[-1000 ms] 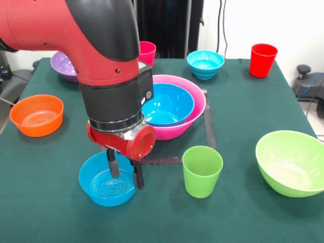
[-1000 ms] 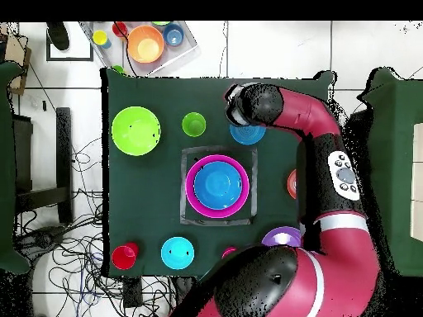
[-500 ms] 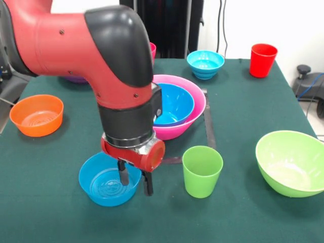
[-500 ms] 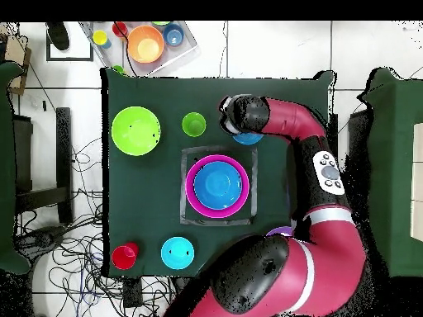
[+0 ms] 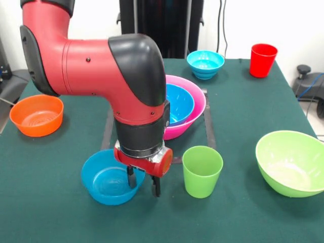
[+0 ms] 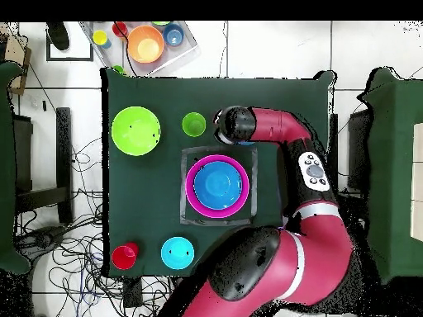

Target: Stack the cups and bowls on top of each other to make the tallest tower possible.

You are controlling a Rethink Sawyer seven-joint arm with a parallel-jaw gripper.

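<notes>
Black fingers of the gripper [image 5: 143, 185] straddle the near-right rim of a blue bowl [image 5: 107, 178] on the green-clothed table [image 5: 243, 101]: one finger hangs inside the bowl, the other outside, with the wall between them. They are wide open around that rim, so I judge it as not grasping the bowl. Just beside the gripper stands the light green cup [image 5: 202, 171], close to the outer finger. Behind, inside a dark taped square, sits the tower [image 5: 177, 104]: the large pink bowl with another blue bowl nested in it.

A rim pinch is thin purchase on glossy plastic; on lifting, the bowl may tilt, swing or slip out. A sideways move could also knock the green cup over, since the wrist crowds it.

Count visible in the front view: two cups, light green and red [image 5: 263, 59]; six bowls, namely pink, three blue including the small one at the far edge [image 5: 205, 64], orange [image 5: 37, 115], and lime green [image 5: 290, 162]
</notes>
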